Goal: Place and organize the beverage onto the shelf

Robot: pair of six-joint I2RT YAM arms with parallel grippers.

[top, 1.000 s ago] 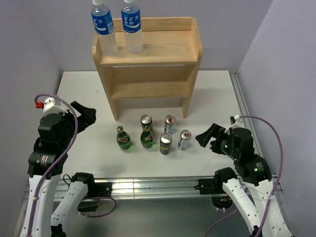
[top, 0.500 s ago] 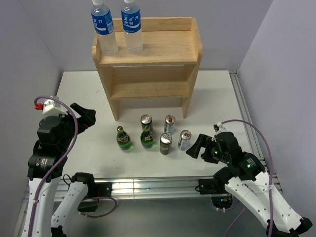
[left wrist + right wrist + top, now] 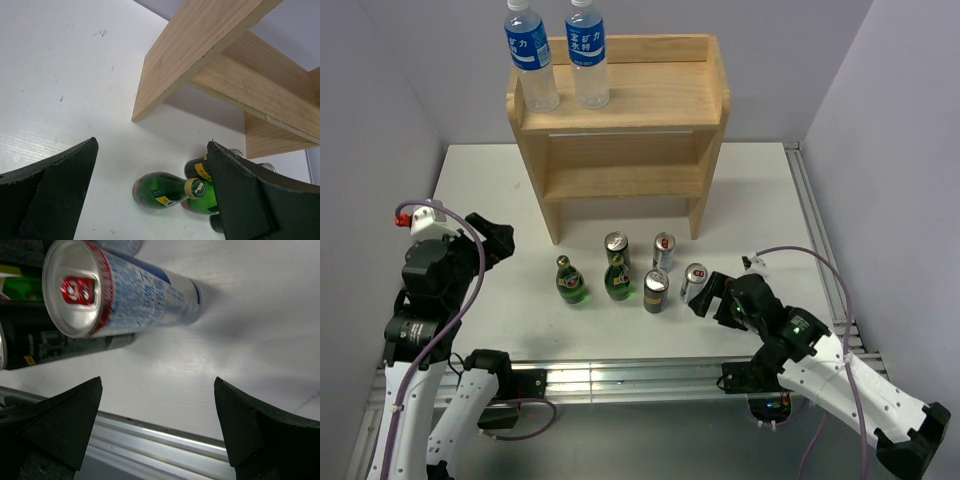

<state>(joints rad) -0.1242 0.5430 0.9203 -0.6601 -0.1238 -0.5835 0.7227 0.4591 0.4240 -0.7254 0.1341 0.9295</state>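
Note:
The light-wood shelf (image 3: 620, 110) stands at the back of the table, with two blue-label water bottles (image 3: 532, 60) (image 3: 588, 55) on the left of its top board. In front of it stand two green bottles (image 3: 571, 282) (image 3: 618, 280) and several cans. My right gripper (image 3: 705, 297) is open, just right of a silver-blue can (image 3: 693, 283); in the right wrist view this can (image 3: 120, 292) lies above my open gripper (image 3: 157, 385). My left gripper (image 3: 500, 240) is open and empty, left of the drinks. The left wrist view shows a green bottle (image 3: 165, 190) beyond my gripper (image 3: 151, 150).
A black can (image 3: 656, 290) stands next to the silver-blue one, and two more cans (image 3: 616, 244) (image 3: 663, 250) stand behind. The aluminium rail (image 3: 640, 375) runs along the table's near edge. The shelf's side panel (image 3: 190, 55) shows in the left wrist view. Grey walls enclose the table.
My right arm has swung left and lower, bringing its open gripper up beside the silver-blue can. The left arm has shifted only slightly. The drinks have not moved.

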